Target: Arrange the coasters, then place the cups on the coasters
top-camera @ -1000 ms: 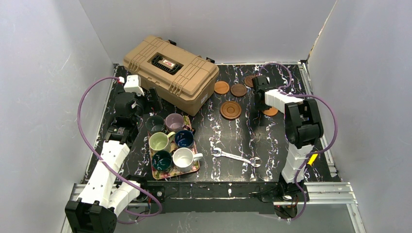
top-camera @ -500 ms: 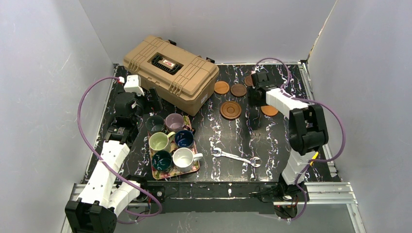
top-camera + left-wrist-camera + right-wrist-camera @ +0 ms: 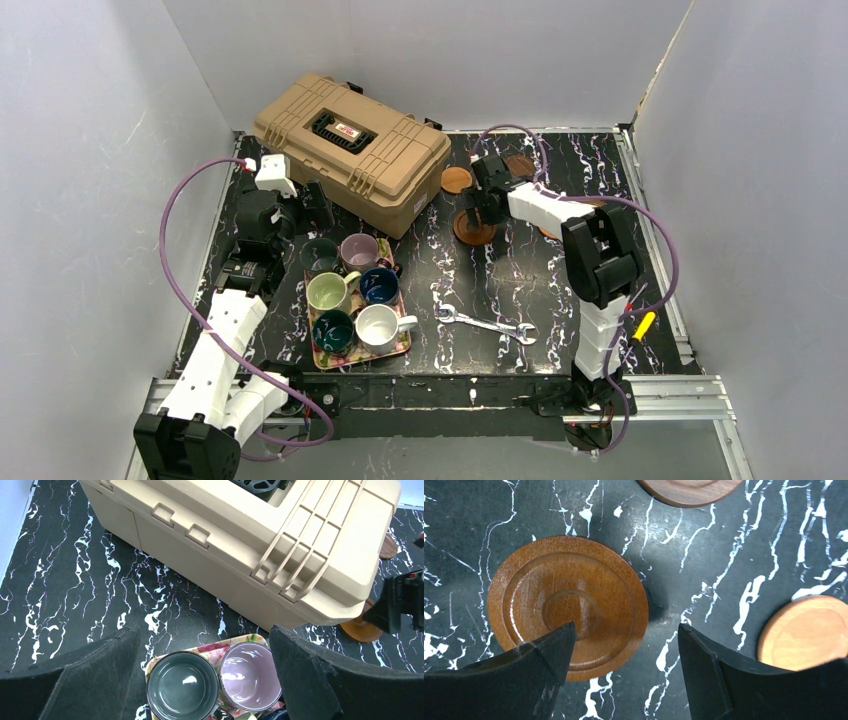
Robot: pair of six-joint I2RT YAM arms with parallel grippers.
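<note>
Several cups stand on a floral tray [image 3: 403, 345]: dark green [image 3: 320, 255], mauve [image 3: 358, 250], yellow-green [image 3: 328, 292], navy [image 3: 379, 285], teal [image 3: 333, 330], white [image 3: 378, 325]. My left gripper [image 3: 200, 630] hangs open above the dark green cup [image 3: 183, 686] and the mauve cup [image 3: 250, 675]. My right gripper [image 3: 626, 627] is open just over a large rimmed coaster [image 3: 569, 605], its left finger over the coaster's near edge. A pale orange coaster [image 3: 809, 630] lies to its right and a brown one [image 3: 689, 490] beyond. From above, that rimmed coaster [image 3: 474, 234] lies under the right gripper [image 3: 478, 205].
A tan toolbox [image 3: 350, 150] fills the back left, close behind the left gripper [image 3: 316, 210]. A steel wrench [image 3: 485, 322] lies near the front centre. Another orange coaster [image 3: 457, 180] and a dark one [image 3: 518, 165] lie at the back. Grey walls enclose the table.
My right arm has swung left, from the coaster on the right side to over the large rimmed coaster, and its jaws have opened wider. The left arm has not moved.
</note>
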